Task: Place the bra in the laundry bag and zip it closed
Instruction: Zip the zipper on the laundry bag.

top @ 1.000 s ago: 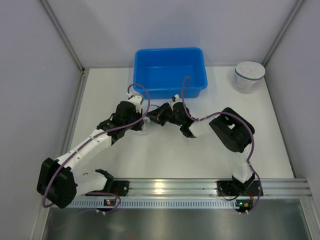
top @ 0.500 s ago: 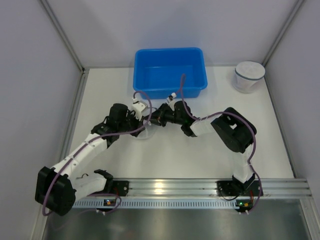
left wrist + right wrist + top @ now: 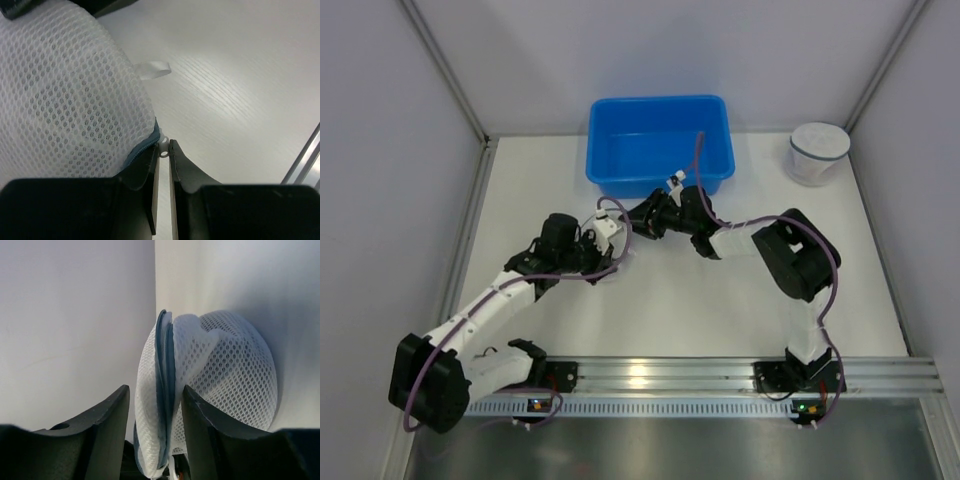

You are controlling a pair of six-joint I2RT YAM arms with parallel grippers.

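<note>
Left gripper (image 3: 162, 156) is pinched on the zipper pull (image 3: 163, 146) and has swung right since 1 second ago. Right gripper (image 3: 156, 410), open at the mesh laundry bag (image 3: 225, 365) rim, has moved nearer the blue bin (image 3: 660, 140). Bra can't be made out through the mesh.

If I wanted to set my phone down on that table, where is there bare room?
The widest bare table lies mid-table, just beyond the metal rail. Also free: the strip between the white tub and that rail. Crowded: right before the blue bin, where the left gripper pinches the zipper pull and the right gripper is open at the laundry bag.
</note>
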